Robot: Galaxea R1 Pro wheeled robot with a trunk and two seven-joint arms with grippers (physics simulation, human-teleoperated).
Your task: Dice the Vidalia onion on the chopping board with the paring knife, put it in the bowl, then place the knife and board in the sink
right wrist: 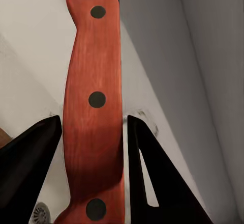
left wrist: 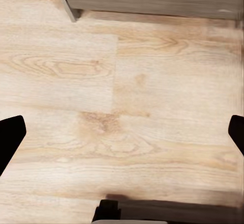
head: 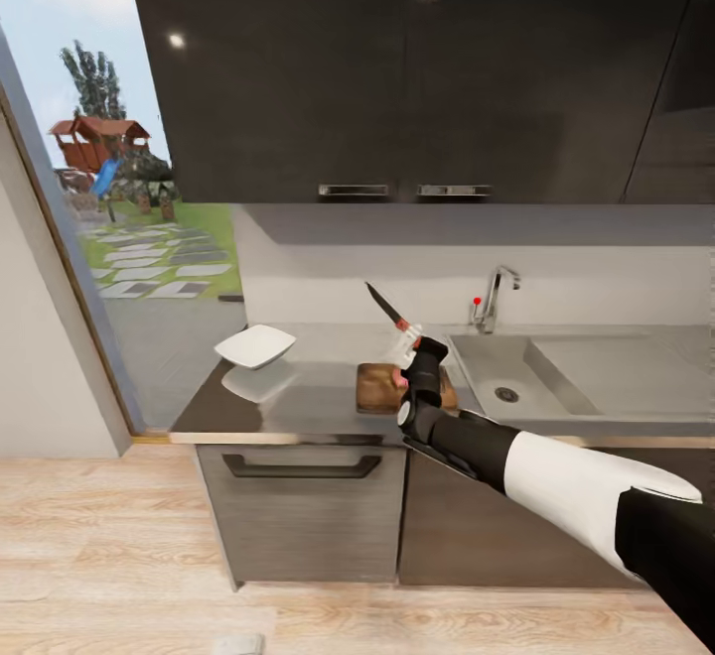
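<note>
Head view: I have the right gripper raised over the chopping board, which lies flat on the countertop just left of the sink. The board's front edge sits close to the steel-coloured counter lip. The arm reaches in from the lower right, across the counter front.

The right gripper is closed on the paring knife. The blade points up and to the left, tip in free air against the pale backsplash, well below the dark upper cabinets. In the right wrist view the red handle with three dark rivets runs between the two black fingers, touching them on both sides.

Open room: bare counter between the board and the white bowl, which sits near the counter's left end by the window. The sink basin lies to the right of the gripper, tap with red knob at its back left corner.

Left wrist view: the left gripper has its fingertips wide apart, nothing between them, wooden floor beneath.

I cannot make out the onion.
</note>
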